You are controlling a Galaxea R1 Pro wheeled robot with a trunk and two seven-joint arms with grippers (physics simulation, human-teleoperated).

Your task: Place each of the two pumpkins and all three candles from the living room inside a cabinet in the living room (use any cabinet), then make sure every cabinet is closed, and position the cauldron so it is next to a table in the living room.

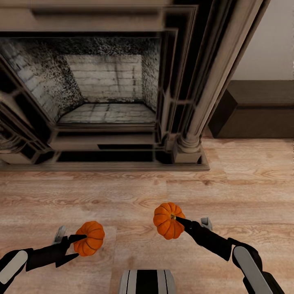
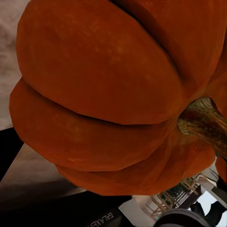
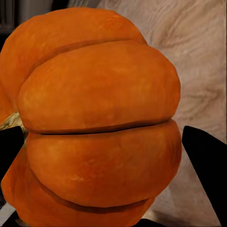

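The dark cabinet [image 1: 257,110] is sitting shut just right of the fireplace [image 1: 106,94]. In front of the fireplace, above the wooden floor [image 1: 245,179], the left hand [image 1: 77,246] is gripping one pumpkin [image 1: 90,238] while the right hand [image 1: 179,222] is gripping the other pumpkin [image 1: 168,220], both arms reaching forward.

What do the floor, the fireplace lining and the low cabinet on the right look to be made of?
Floor: light wood planks, matte, with visible grain and board seams. Fireplace lining: pale brick, courses showing, darkened as if by soot. Cabinet: probably dark-brown wood, plain flat faces; the grain is too blurred to confirm.
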